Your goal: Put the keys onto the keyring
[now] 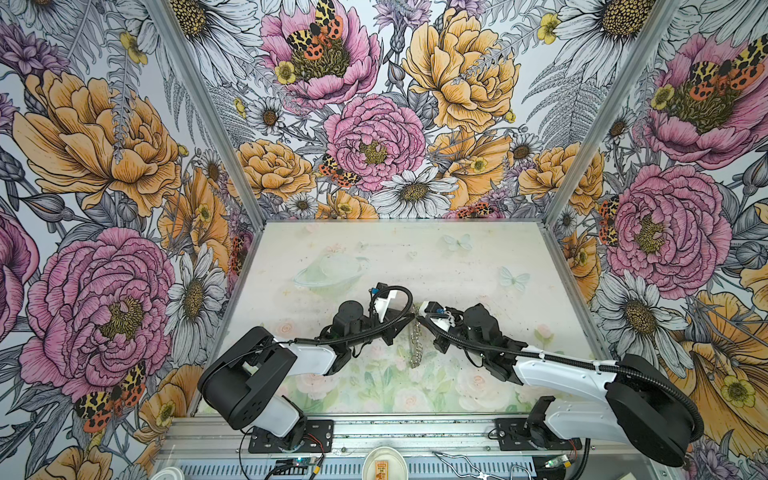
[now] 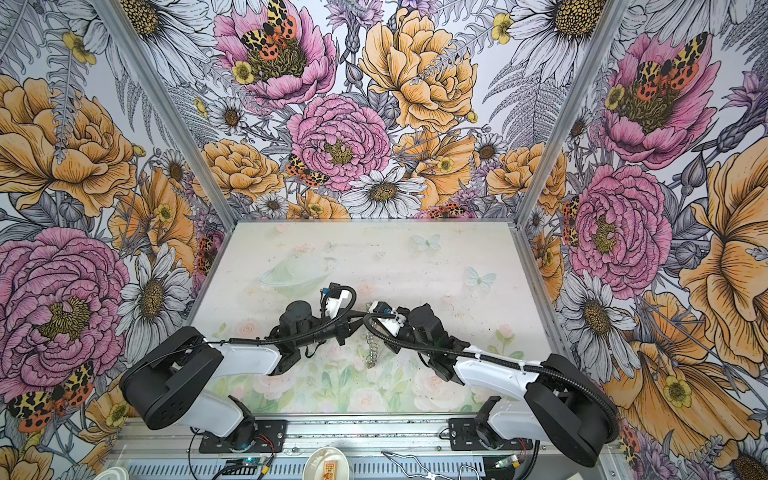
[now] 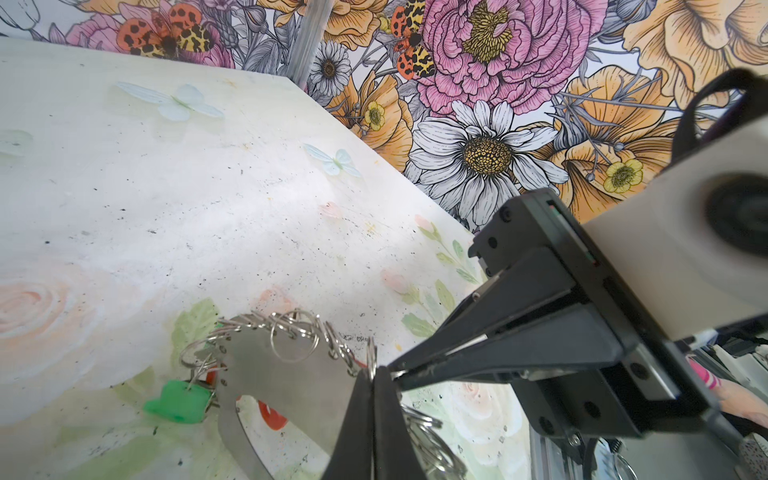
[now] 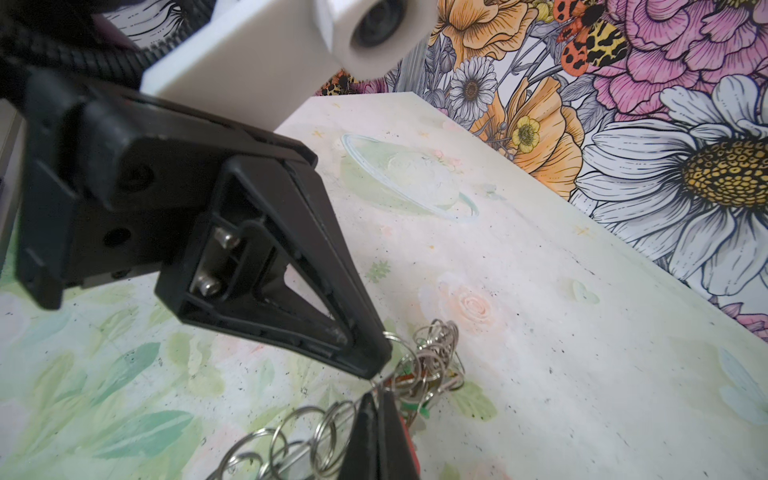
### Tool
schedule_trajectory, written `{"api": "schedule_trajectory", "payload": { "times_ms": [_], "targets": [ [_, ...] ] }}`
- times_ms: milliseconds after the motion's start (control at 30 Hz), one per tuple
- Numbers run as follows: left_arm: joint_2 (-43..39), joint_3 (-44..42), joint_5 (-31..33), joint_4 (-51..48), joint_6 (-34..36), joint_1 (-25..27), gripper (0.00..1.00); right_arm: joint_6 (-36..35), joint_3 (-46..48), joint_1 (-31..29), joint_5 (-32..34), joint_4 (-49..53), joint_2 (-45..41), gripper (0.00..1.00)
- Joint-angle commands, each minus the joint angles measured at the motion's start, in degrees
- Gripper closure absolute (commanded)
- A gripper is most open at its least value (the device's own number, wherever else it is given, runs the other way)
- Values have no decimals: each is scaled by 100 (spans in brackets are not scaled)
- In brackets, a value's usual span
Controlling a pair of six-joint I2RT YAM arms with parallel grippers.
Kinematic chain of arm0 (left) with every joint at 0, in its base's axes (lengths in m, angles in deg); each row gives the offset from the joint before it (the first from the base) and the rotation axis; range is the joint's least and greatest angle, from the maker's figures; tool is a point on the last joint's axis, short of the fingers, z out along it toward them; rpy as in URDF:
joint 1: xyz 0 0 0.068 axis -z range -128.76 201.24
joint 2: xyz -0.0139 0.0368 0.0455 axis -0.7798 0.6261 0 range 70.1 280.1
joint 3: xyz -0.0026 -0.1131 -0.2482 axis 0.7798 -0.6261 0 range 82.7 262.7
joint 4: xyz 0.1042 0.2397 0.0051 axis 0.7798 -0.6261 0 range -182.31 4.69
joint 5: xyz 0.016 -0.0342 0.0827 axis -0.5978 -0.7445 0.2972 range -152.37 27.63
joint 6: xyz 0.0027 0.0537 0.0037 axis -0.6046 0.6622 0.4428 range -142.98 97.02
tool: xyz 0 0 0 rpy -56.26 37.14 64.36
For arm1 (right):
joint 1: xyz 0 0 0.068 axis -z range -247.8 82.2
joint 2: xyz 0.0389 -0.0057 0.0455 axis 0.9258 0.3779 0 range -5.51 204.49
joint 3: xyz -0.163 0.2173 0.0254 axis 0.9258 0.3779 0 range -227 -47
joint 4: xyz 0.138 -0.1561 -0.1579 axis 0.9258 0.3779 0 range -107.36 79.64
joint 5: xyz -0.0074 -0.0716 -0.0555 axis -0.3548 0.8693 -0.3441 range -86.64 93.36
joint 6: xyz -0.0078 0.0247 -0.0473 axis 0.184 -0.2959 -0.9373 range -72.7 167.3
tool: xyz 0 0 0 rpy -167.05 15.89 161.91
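Note:
The keyring (image 3: 291,374), a flat grey ring edged with silver split rings, hangs edge-on between both arms in both top views (image 1: 415,345) (image 2: 371,353). My left gripper (image 3: 374,376) is shut on a split ring at the keyring's rim. A green key (image 3: 178,401) hangs at its far side, and an orange-red key (image 3: 274,415) shows through the hole. My right gripper (image 4: 380,401) is shut, tip to tip with the left one, with a red key (image 4: 409,440) showing along one of its fingers. More keys (image 4: 428,374) bunch behind it. In a top view the grippers meet mid-table (image 1: 415,318).
The pale floral table (image 1: 457,257) is boxed in by flowered walls at the back and both sides. A metal rail (image 1: 415,432) with both arm bases runs along the front. A small white dish (image 1: 384,463) sits below the rail.

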Motion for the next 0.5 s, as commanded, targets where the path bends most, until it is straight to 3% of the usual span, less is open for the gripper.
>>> {"api": "schedule_trajectory", "payload": {
  "times_ms": [0, 300, 467],
  "targets": [
    [34, -3, 389, 1127, -158, 31, 100, 101, -112, -42, -68, 10, -88, 99],
    [421, -163, 347, 2191, -371, 50, 100, 56, -91, -51, -132, 92, -296, 78],
    [292, -96, 346, 1904, -170, 148, 100, 99, -98, -43, 107, 261, -641, 71]
  ]
}}
